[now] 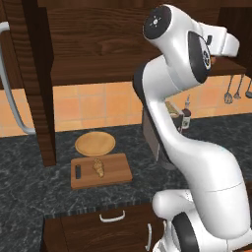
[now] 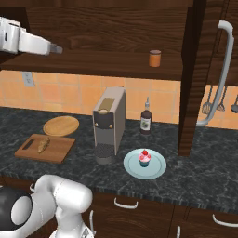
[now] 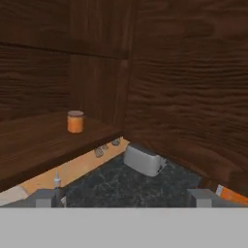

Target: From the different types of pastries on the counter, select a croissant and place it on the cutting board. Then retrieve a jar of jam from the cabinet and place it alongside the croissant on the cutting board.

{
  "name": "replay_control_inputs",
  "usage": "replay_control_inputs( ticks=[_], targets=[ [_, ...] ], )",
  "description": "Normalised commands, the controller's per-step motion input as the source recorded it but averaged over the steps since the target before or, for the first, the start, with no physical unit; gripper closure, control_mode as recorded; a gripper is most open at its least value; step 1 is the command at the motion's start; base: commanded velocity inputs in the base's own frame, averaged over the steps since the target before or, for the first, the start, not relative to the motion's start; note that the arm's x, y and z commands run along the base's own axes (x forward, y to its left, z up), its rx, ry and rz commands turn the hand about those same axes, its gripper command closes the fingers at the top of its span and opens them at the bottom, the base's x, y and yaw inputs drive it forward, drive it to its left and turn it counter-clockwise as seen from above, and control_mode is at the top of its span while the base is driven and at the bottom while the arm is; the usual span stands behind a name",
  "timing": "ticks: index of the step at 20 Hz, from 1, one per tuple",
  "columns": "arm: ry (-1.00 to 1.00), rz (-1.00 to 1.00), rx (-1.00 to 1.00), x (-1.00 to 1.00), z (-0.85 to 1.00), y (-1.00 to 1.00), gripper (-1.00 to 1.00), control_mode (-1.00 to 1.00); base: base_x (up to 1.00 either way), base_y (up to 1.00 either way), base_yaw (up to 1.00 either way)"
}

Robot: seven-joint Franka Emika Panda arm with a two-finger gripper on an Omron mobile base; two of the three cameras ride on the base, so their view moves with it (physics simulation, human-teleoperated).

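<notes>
The croissant (image 1: 99, 167) lies on the wooden cutting board (image 1: 118, 173) on the counter; the right base view also has the croissant (image 2: 43, 144) on the cutting board (image 2: 60, 149). An orange jar of jam (image 2: 155, 58) stands upright on the open cabinet's shelf. My gripper (image 2: 56, 48) is raised at shelf height, well to the left of the jar and pointing toward it. In the hand view the jar of jam (image 3: 75, 121) stands ahead on the left. My gripper (image 3: 125, 197) is open, its fingertips (image 3: 48, 197) wide apart with nothing between them.
A round wooden plate (image 2: 61, 125) sits behind the board. A coffee machine (image 2: 109, 123), a dark bottle (image 2: 146, 118) and a cupcake (image 2: 144, 159) on a plate stand to the right. The cabinet door (image 2: 188, 79) hangs open beside the jar. A toaster (image 3: 142, 160) is on the counter below.
</notes>
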Motion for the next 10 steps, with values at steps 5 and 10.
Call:
replay_control_inputs(
  ticks=[5,10],
  targets=[
    [0.18,0.01,0.18,0.95,0.1,-0.06,-1.0,-1.0,0.0,0.0,0.0],
    [-0.02,0.13,-0.07,0.76,-0.01,0.0,-1.0,-1.0,0.0,0.0,0.0]
  ],
)
